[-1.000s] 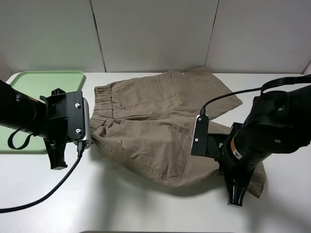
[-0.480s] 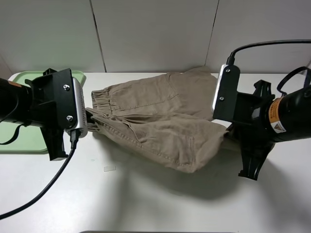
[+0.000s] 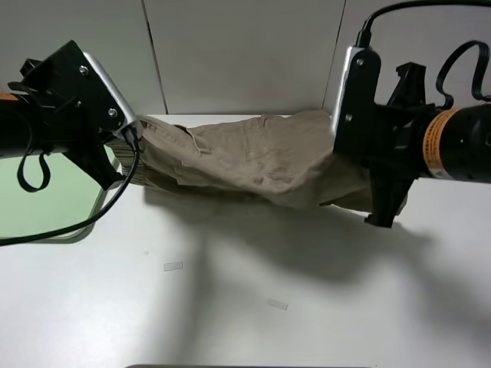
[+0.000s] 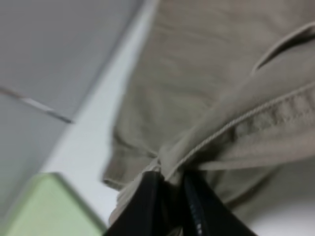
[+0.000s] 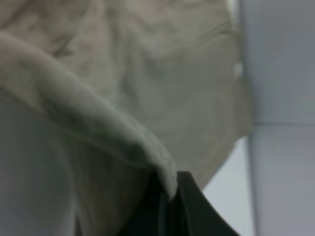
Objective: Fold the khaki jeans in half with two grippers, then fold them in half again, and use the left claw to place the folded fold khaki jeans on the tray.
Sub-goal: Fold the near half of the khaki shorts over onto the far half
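Observation:
The khaki jeans [image 3: 245, 157] hang stretched between my two grippers, lifted at both ends near the back of the table. My left gripper [image 3: 129, 146] is shut on the waistband end, seen up close as a pinched seam [image 4: 170, 172] of the khaki jeans [image 4: 211, 88]. My right gripper [image 3: 360, 195] is shut on the leg end, with khaki cloth [image 5: 123, 98] bunched over its claws [image 5: 170, 196]. The pale green tray [image 3: 38, 199] lies at the left, partly behind the left arm; a corner of the tray [image 4: 44, 206] shows in the left wrist view.
White tabletop [image 3: 253, 299] spreads in front of the jeans, with two small clear scraps [image 3: 173, 267] on it. A grey panelled wall [image 3: 238, 54] stands right behind the table's far edge.
Both grippers rose and swung toward the back, carrying the near edge of the jeans up and over. The cloth went from lying spread on the table to hanging between the grippers.

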### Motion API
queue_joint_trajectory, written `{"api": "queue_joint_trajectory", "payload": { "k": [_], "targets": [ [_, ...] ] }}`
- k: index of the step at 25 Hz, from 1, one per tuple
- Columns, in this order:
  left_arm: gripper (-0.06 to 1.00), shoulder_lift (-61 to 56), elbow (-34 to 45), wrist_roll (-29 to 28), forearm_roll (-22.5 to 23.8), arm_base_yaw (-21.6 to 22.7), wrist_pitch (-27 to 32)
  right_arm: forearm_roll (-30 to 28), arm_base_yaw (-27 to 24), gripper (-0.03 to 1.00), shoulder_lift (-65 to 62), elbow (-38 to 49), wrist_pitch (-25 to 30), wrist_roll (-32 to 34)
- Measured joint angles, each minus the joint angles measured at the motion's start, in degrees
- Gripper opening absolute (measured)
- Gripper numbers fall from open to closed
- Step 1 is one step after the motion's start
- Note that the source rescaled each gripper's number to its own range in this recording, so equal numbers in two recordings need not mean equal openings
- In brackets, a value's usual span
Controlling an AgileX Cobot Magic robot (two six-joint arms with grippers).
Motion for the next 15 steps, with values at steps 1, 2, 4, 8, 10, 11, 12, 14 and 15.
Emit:
{"api": "queue_joint_trajectory", "payload": {
  "k": [1,2,4,8,10,11,12,14,15],
  "targets": [
    [0.02,0.0,0.0,0.0,0.0,0.0,-1.1,-2.1,-1.6,0.00,0.7,-1.2,0.0,4.0],
    [0.02,0.0,0.0,0.0,0.1,0.0,-2.1,-3.8,-2.8,0.00,1.2,-2.6,0.2,7.5],
    [0.02,0.0,0.0,0.0,0.1,0.0,-2.6,-5.6,-4.4,0.00,1.6,-5.0,1.2,12.4],
    [0.02,0.0,0.0,-1.8,0.1,0.0,-1.5,-7.0,-4.3,0.00,0.6,-7.6,2.2,15.1],
    [0.02,0.0,0.0,-3.5,0.1,-0.1,0.0,-6.9,-4.2,0.00,-0.4,-7.6,2.6,15.2],
    [0.02,-0.2,0.0,-4.3,0.1,-0.3,0.7,-6.7,-4.1,0.00,-1.0,-7.6,2.8,15.3],
    [0.02,-0.5,0.0,-4.7,0.0,-0.6,1.7,-6.5,-4.0,0.00,-1.7,-7.6,3.2,15.4],
    [0.02,-1.6,0.0,-5.0,0.0,-1.8,3.0,-6.0,-3.9,0.00,-3.3,-7.5,3.6,15.4],
    [0.02,-2.4,0.1,-5.0,0.0,-2.6,3.9,-5.9,-3.5,0.00,-4.3,-7.2,4.0,15.2]
  ]
}}
